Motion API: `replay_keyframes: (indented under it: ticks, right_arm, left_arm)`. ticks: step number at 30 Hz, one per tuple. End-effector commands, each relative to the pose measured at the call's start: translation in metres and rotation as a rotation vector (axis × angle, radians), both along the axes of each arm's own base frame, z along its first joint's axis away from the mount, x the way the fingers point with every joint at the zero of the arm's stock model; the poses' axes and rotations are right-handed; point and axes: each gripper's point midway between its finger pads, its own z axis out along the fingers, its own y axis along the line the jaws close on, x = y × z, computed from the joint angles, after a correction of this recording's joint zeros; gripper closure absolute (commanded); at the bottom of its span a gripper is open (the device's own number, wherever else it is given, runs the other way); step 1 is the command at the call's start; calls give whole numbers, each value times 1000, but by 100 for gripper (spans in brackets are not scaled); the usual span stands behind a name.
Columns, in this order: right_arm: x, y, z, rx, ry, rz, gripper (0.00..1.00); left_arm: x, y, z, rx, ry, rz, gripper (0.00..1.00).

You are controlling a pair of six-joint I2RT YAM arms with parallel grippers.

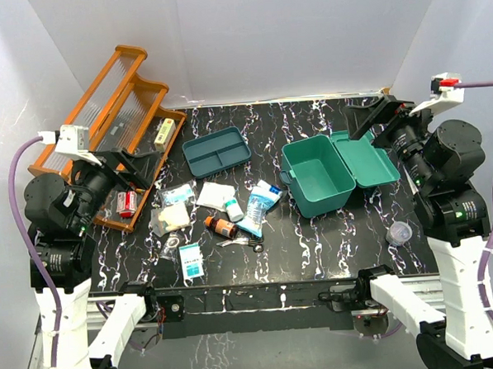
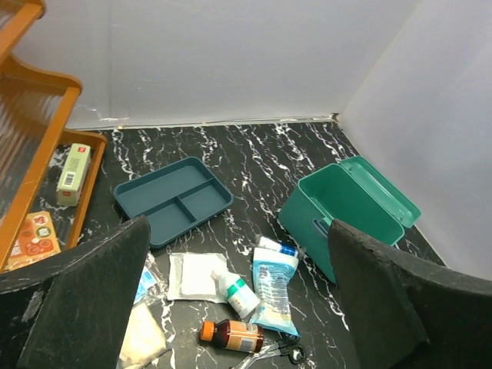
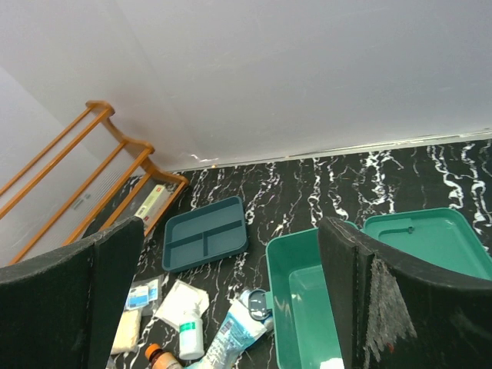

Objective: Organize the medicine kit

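Observation:
The medicine kit (image 1: 319, 179) is a teal-green box standing open right of centre, its lid (image 1: 367, 158) folded back; it also shows in the left wrist view (image 2: 338, 206) and the right wrist view (image 3: 304, 296). A dark teal divided tray (image 1: 217, 150) lies left of it. Loose on the table are a white bottle (image 1: 233, 208), a brown bottle with an orange cap (image 1: 221, 226), a blue pouch (image 1: 260, 207), a gauze packet (image 1: 215, 194) and small scissors (image 1: 243, 242). My left gripper (image 1: 140, 166) is open and empty above the rack's front. My right gripper (image 1: 373, 116) is open and empty high above the kit's lid.
An orange wooden tiered rack (image 1: 110, 105) stands at the far left with a pale box (image 1: 164, 133) and a red packet (image 1: 126, 204) on it. More packets (image 1: 191, 260) lie near the front left. A small clear cup (image 1: 399, 233) sits at the right. White walls enclose the table.

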Motion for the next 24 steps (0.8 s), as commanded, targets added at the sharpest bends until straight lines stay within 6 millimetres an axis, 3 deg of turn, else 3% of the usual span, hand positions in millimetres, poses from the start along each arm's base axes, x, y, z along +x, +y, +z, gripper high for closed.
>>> replay_keyframes:
  ticks: [1,14,20,24]
  right_arm:
    - [-4,14,18,30,-69,84,4]
    - [-6,38,5,30,-63,232,2]
    - [5,62,-26,41,21,364,2]
    - [19,72,-53,71,100,418,9]
  left_arm:
    - [-3,-18,8,5,-49,-114,2]
    - [-5,-55,-16,4,-22,-351,1]
    - [12,-73,-61,-29,87,-461,1]
    - [25,-82,-92,-103,182,-490,1]
